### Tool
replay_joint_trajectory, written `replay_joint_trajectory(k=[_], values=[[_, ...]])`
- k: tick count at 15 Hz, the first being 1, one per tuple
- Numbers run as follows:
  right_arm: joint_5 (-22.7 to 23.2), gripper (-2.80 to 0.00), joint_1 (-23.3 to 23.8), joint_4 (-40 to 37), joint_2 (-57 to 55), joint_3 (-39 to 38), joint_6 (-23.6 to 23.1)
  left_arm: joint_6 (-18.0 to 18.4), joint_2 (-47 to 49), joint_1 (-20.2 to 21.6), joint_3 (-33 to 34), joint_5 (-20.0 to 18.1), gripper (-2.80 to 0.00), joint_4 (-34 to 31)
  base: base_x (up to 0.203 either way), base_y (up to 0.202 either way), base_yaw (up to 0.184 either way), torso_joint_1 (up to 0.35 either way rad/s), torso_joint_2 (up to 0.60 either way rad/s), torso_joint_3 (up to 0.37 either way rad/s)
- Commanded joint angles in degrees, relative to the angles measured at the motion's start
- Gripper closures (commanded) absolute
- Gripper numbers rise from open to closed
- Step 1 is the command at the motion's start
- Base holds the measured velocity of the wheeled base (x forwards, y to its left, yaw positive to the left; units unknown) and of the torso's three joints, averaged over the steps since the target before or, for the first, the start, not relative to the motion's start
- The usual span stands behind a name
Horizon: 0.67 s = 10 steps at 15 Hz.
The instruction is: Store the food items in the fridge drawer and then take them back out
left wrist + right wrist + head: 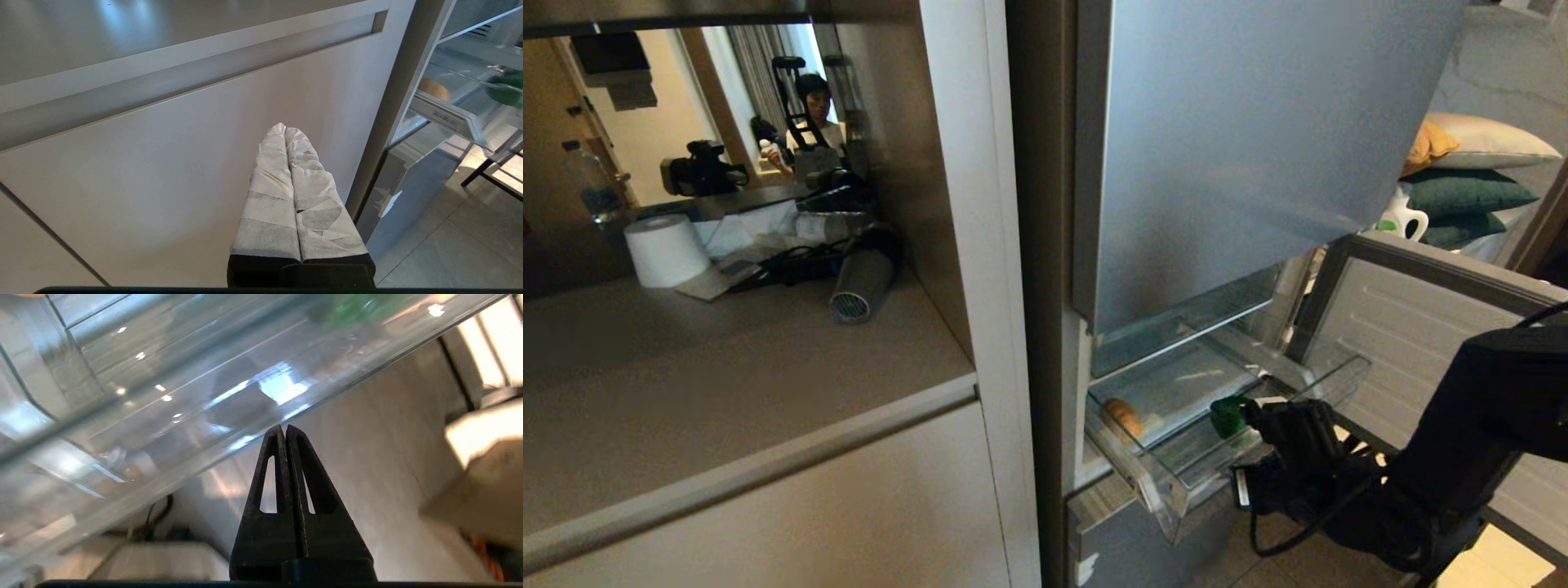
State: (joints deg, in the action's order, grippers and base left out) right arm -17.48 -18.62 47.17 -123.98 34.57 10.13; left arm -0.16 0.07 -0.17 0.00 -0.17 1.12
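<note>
Potato [1123,418], tan and oval, and glossy green bell pepper [1227,415] lie in the pulled-out clear fridge drawer [1176,478], head view. Left wrist: my left gripper [285,130] closed in front of a beige cabinet door [163,171]. Right wrist: my right gripper [284,429] closed, empty, under the drawer's transparent edge.

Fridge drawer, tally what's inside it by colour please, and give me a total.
In the fridge drawer:
Tan-brown: 1, the potato
Dark green: 1, the bell pepper
Total: 2

Potato [1123,418] and pepper [1227,415] lie apart in the pulled-out drawer [1176,490].
</note>
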Motion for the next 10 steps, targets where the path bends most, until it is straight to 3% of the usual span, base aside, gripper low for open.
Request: replay_joint_trajectory(k=[1, 10], values=[[-0.04, 0.0, 1.04, 1.19, -4.23, 2.8, -1.21, -0.02, 0.01, -0.01, 0.53, -0.01, 0.0, 0.02, 0.0, 0.0, 0.0, 0.0, 0.0, 0.0], [8.03, 0.0, 5.59, 1.61, -14.53, 20.61, -9.53, -0.02, 0.01, -0.01, 0.62, -0.01, 0.0, 0.02, 0.0, 0.0, 0.0, 0.0, 0.0, 0.0]])
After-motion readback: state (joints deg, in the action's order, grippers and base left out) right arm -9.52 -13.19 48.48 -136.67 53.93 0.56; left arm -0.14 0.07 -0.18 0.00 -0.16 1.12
